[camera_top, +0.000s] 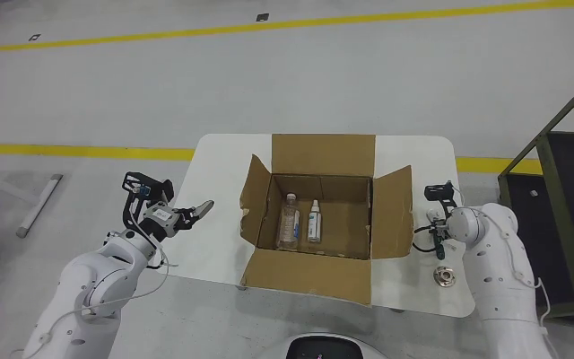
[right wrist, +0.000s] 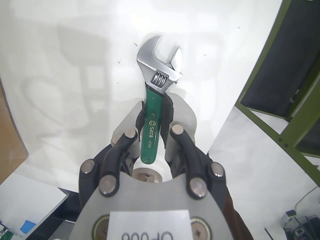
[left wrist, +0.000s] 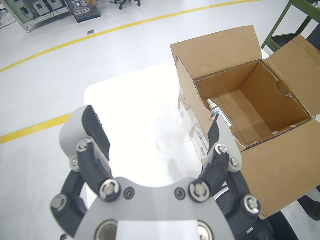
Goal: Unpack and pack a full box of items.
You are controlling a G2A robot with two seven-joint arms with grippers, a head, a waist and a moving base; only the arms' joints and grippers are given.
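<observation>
Packing: right gripper [right wrist: 153, 112] stood part-open around green-handled steel wrench [right wrist: 158, 76], 3 o'clock of brown cardboard box [camera_top: 323, 154], grasp judged next; left gripper [left wrist: 151, 118] gaped empty.

- The box [camera_top: 321, 154] stands at the table [camera_top: 222, 154]'s middle.
- In the box, a bottle [camera_top: 288, 221] lies just left of a spray bottle [camera_top: 315, 222].
- Right of the box, a wrench [right wrist: 158, 72] sits between the right gripper's fingers.
</observation>
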